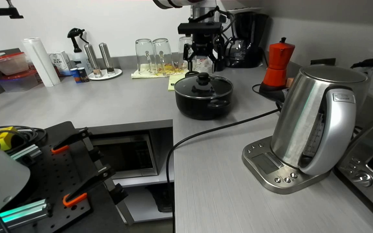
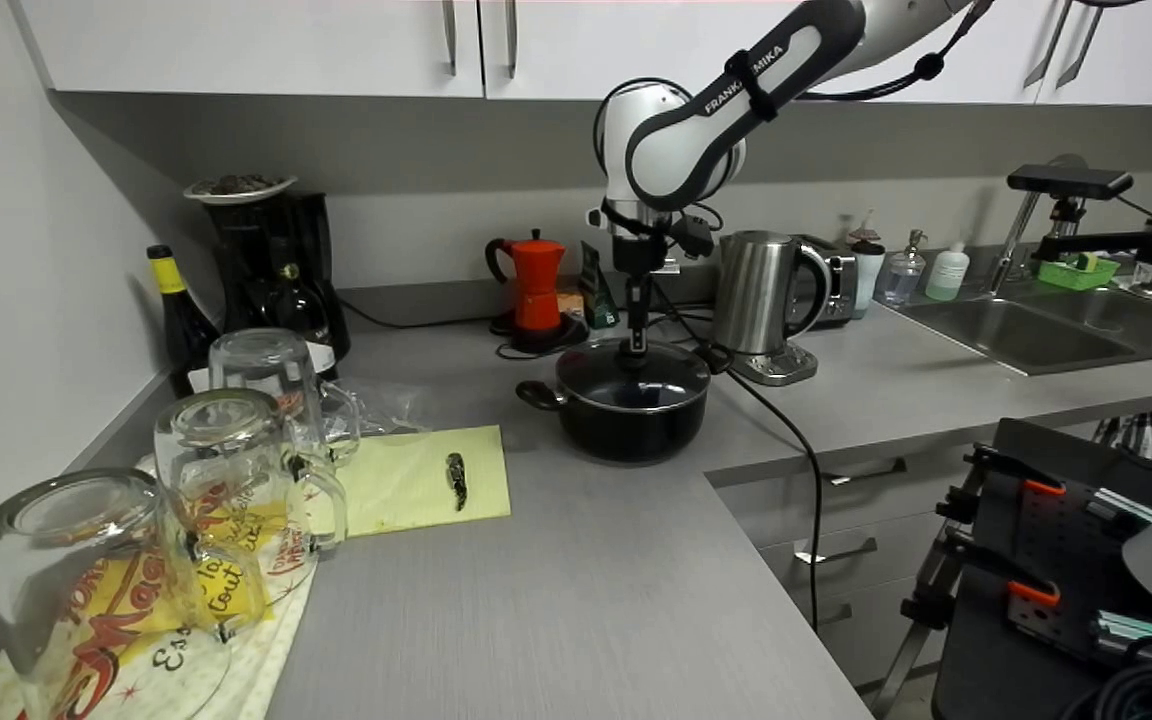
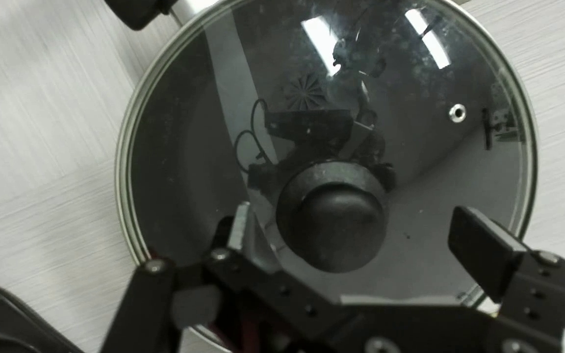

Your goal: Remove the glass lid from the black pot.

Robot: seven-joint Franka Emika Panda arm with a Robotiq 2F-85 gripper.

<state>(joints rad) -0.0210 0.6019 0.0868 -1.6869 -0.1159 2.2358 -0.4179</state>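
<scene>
The black pot (image 1: 193, 108) stands on the grey counter; it also shows in an exterior view (image 2: 626, 432). The clear glass lid (image 1: 188, 88) with its thin metal rim sits flat on the pot, and it fills much of the wrist view (image 3: 429, 162). Its black knob (image 3: 344, 225) is at the centre. My gripper (image 1: 202, 68) points down over the lid, also in an exterior view (image 2: 636, 340). In the wrist view my gripper (image 3: 351, 215) is open, fingers apart on either side of the knob, the left finger nearer. No contact with the knob shows.
The steel kettle (image 1: 303, 123) and red moka pot (image 1: 276, 66) stand near the pot. A black cord (image 1: 212, 128) crosses the counter beside it. A coffee maker (image 1: 248, 38), upside-down glass mugs (image 2: 236, 470) and a yellow cloth (image 2: 396, 480) are also close.
</scene>
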